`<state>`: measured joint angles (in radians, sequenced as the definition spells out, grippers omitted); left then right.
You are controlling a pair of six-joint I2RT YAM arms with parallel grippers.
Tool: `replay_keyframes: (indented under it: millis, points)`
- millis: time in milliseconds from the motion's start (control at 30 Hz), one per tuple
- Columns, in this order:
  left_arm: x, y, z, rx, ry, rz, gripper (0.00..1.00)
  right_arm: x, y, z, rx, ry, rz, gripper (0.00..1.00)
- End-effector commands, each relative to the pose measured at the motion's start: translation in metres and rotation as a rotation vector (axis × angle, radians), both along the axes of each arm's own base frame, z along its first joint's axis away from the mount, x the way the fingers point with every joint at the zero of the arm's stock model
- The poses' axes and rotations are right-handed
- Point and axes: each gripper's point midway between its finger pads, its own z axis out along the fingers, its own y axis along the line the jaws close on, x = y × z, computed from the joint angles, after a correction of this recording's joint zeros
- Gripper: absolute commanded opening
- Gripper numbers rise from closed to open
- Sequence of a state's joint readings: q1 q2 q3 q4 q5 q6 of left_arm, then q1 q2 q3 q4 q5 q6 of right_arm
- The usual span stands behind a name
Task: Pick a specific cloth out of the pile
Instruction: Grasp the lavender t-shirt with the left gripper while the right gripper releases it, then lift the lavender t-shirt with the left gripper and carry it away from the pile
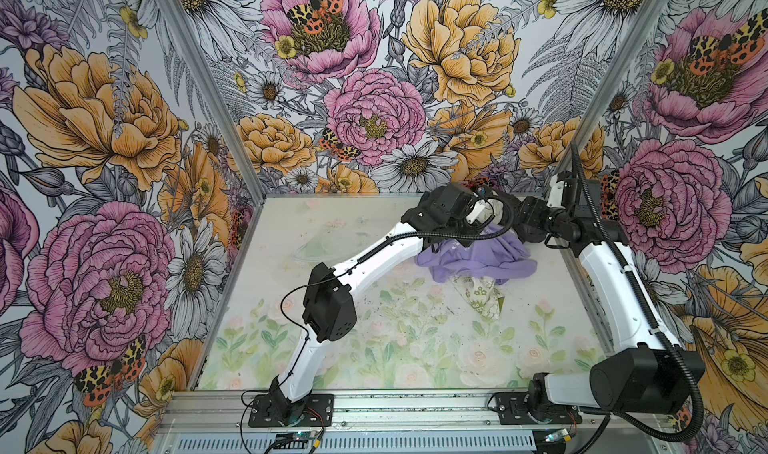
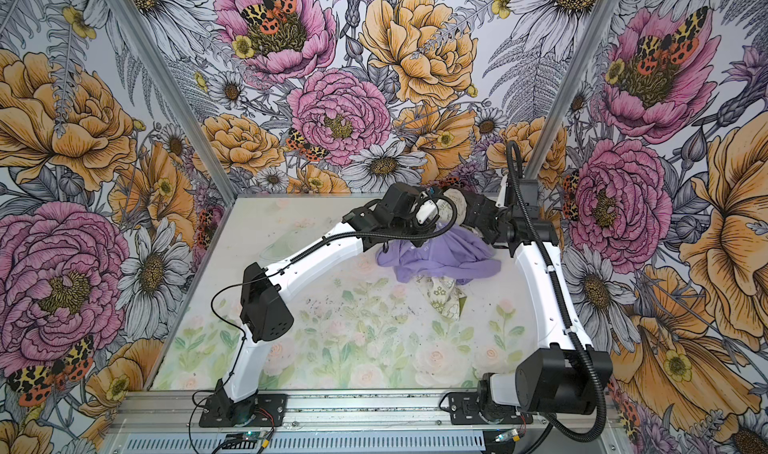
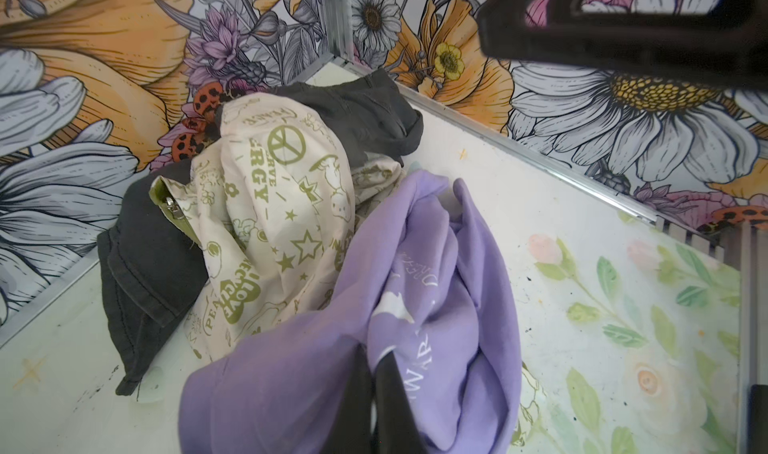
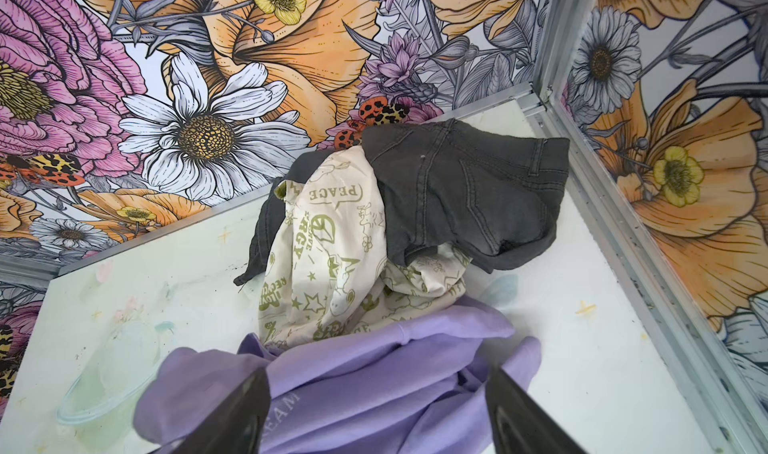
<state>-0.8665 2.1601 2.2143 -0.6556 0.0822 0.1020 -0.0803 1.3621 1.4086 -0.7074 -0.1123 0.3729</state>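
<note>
Pinching a fold of the lavender cloth (image 3: 457, 290), the left gripper (image 3: 375, 362) has its two dark fingers (image 3: 395, 394) pressed together, with purple fabric bunched on both sides of them and white lettering running just beside the grip. The right gripper (image 4: 379, 373) stands wide open, one finger on each side of the same cloth; whether those fingers touch the fabric cannot be told.

The pile (image 4: 374, 240) sits in the far right corner of the table (image 1: 332, 348), close against the flowered walls (image 1: 104, 140). It holds three garments. A black garment (image 4: 465, 190) with stitched seams lies nearest the corner and drapes over the top of a cream garment (image 3: 282, 207) printed with green peace signs, stars and words; in the left wrist view more black fabric also shows on the other side of the cream one. The cloth lies on the near side of the heap, towards the middle of the table, overlapping the lower edge of the cream garment and touching it.

In both top views the cloth spreads out crumpled below the two wrists, and a corner of the cream garment pokes out from under its front edge onto the painted table top. Both arms reach into that corner, the left one crossing past the middle.
</note>
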Motion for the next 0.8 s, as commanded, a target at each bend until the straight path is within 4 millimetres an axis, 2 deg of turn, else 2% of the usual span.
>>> replay_keyframes:
  millis: [0,133,267,500,767]
  points:
    - [-0.006,0.005,0.077,-0.141,-0.085,-0.004,0.00,0.004,-0.009,0.016,-0.037,-0.037,-0.025,0.82]
    - [-0.009,0.007,0.117,-0.208,-0.137,-0.006,0.00,0.003,-0.012,0.016,-0.048,-0.040,-0.038,0.82]
    - [-0.012,0.012,0.147,-0.259,-0.178,-0.003,0.00,0.003,-0.013,0.016,-0.053,-0.038,-0.038,0.82]
    - [-0.015,0.027,0.172,-0.269,-0.241,0.022,0.00,0.001,-0.011,0.015,-0.050,-0.038,-0.029,0.84]
    - [-0.015,0.054,0.201,-0.280,-0.303,0.059,0.00,0.002,-0.008,0.014,-0.036,-0.037,-0.012,0.85]
